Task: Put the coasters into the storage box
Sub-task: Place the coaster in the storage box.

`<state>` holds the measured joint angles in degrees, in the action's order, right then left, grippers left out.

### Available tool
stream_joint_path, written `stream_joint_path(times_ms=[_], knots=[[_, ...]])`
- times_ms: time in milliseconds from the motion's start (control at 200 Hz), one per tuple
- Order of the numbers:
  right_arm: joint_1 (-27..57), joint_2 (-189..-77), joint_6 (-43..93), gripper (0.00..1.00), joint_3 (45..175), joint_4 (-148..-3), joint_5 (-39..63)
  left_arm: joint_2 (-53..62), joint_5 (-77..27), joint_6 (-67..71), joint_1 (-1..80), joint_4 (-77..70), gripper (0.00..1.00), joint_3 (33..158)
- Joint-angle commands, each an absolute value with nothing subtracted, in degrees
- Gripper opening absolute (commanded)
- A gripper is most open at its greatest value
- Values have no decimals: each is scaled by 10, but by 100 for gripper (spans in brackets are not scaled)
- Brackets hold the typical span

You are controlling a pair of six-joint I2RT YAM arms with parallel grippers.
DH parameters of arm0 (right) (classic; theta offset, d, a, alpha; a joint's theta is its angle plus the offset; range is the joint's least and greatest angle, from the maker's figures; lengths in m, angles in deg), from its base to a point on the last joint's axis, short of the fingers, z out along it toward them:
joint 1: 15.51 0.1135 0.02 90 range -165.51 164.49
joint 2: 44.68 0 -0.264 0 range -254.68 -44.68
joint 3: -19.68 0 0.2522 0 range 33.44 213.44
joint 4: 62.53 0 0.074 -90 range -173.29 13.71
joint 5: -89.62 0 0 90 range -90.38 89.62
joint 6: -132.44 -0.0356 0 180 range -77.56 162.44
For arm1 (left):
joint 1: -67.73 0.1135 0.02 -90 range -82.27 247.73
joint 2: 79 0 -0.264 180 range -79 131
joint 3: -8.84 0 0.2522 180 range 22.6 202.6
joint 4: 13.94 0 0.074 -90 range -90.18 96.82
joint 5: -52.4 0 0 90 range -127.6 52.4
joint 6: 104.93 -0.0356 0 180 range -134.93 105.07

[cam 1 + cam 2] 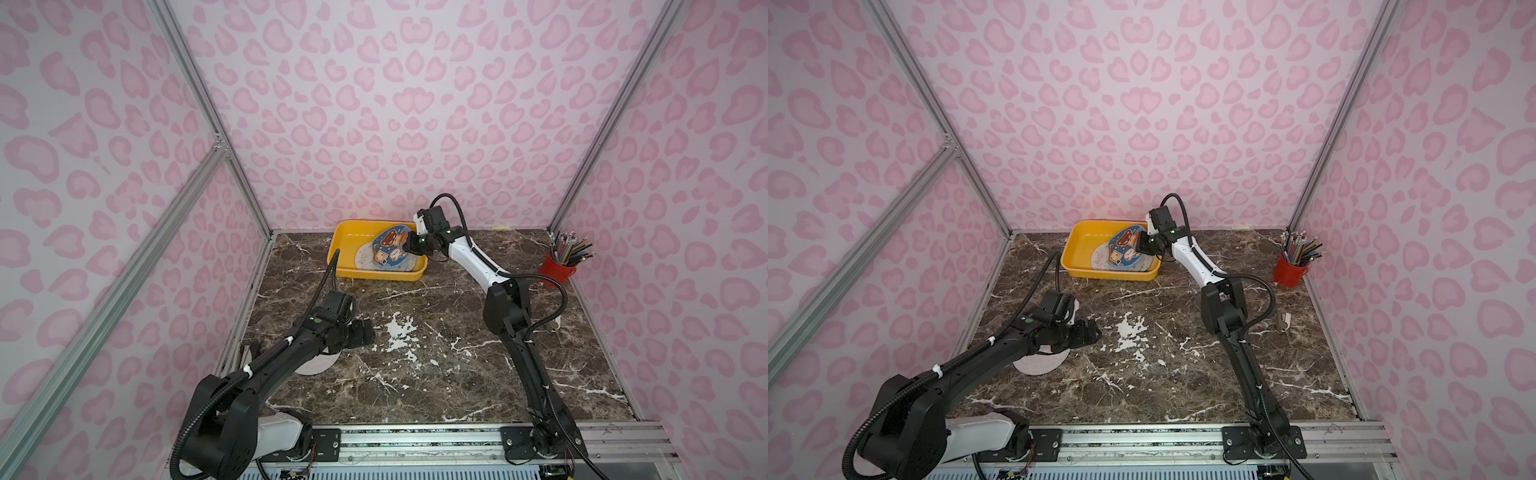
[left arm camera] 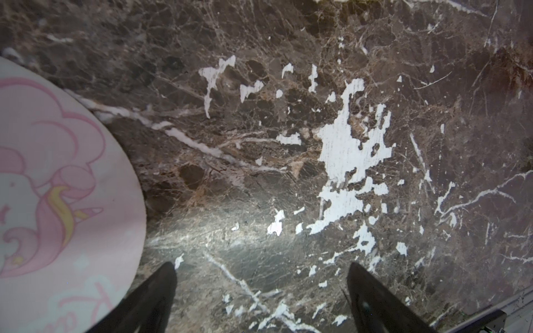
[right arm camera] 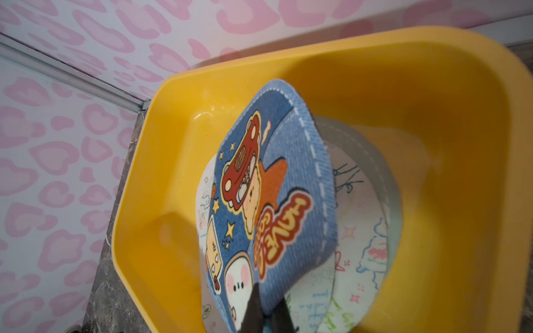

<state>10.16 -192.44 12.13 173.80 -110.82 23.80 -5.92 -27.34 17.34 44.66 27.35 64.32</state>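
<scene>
A: Any writing you can read?

B: On the blue coaster (image 3: 274, 201), yes: the right wrist view shows orange block letters spelling "HAVE", and under that a second word beginning "GO" that I cannot finish. Around it are a red car, a bear, stars and a white stitched border. In both top views the same disc (image 1: 390, 245) is too small for any lettering.

A: Who has it?

B: The right gripper (image 3: 268, 315) is clamped on its edge. The disc hangs tilted and slightly bent over the right half of the storage box (image 1: 347, 249), above the pale coasters (image 3: 363, 230) lying flat on the yellow floor. At least 2 of those overlap; they carry thin doodles and faint green and blue handwriting, none legible. Whether the blue one touches them I cannot tell.

A: And the left side?

B: The left gripper (image 2: 262, 266) has its jaws wide apart with nothing between them, over bare marble table (image 2: 288, 86). Just beside it lies the unicorn coaster (image 2: 57, 187), pale pink with a yellow-and-pink mane; pink script runs off the frame edge, unreadable. In a top view that coaster (image 1: 1040, 365) is half hidden under the left arm, so the print shows only from the wrist.

A: Anything only the top views give?

B: The red pencil cup (image 1: 557, 270) at the table's right edge, well apart from the box, and the box sitting at the back against the wall.
</scene>
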Motion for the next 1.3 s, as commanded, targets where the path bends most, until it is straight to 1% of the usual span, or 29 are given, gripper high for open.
stream_joint_path(times_ms=[0,80,195,250,305,385,675,740,815,990,1145,1300], knots=[[104,-1922,141,15,1738,-1140,203,-62,-284,166,447,288,95,647],[106,-1919,150,32,1740,-1158,181,-64,-289,166,449,295,95,650],[111,-1905,164,50,1738,-1174,140,-68,-298,165,450,304,95,657],[115,-1897,169,57,1732,-1175,127,-70,-303,165,451,309,95,659],[116,-1889,170,61,1725,-1175,118,-71,-308,164,453,314,95,662],[118,-1878,172,65,1713,-1174,113,-73,-314,165,456,320,96,666],[120,-1845,172,70,1689,-1181,141,-84,-355,165,494,364,98,678],[124,-1828,176,72,1668,-1175,143,-89,-374,165,509,379,100,681],[131,-1798,177,76,1628,-1155,148,-90,-400,163,527,401,99,690],[148,-1722,181,84,1524,-1113,167,-68,-460,154,589,445,99,718],[163,-1664,187,89,1445,-1092,183,-41,-451,154,667,446,99,729],[170,-1617,191,92,1389,-1085,189,-31,-436,153,727,420,99,728]])
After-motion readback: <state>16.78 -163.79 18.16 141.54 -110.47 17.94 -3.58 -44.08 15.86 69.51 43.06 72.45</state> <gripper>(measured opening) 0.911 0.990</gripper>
